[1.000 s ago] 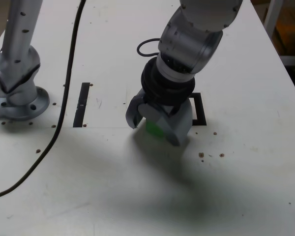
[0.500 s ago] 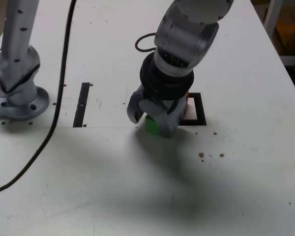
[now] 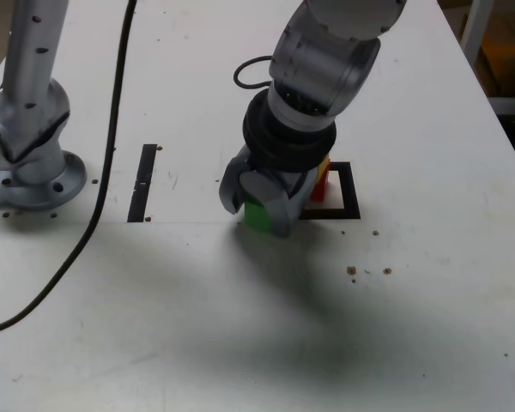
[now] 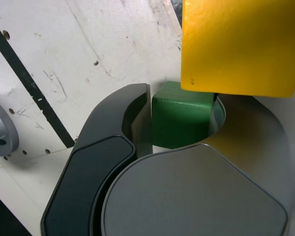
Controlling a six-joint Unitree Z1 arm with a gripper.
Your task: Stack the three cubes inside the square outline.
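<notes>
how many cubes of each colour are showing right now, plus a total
green cube: 1, between the fingers of the gripper
red cube: 1, in the square outline
yellow cube: 1, on the red one
total: 3 cubes

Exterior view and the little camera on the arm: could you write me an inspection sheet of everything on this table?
Surface: white table, scuffed, with small dark specks.
Job's things: green cube between the gripper's jaws; yellow cube on red cube inside the square outline.
Clutter: straight black tape strip.
Gripper: gripper shut on the green cube, low over the table beside the outline.
Cables: black cable trailing across the table; a loop behind the arm.
Surroundings: metal arm base at the exterior view's left.
</notes>
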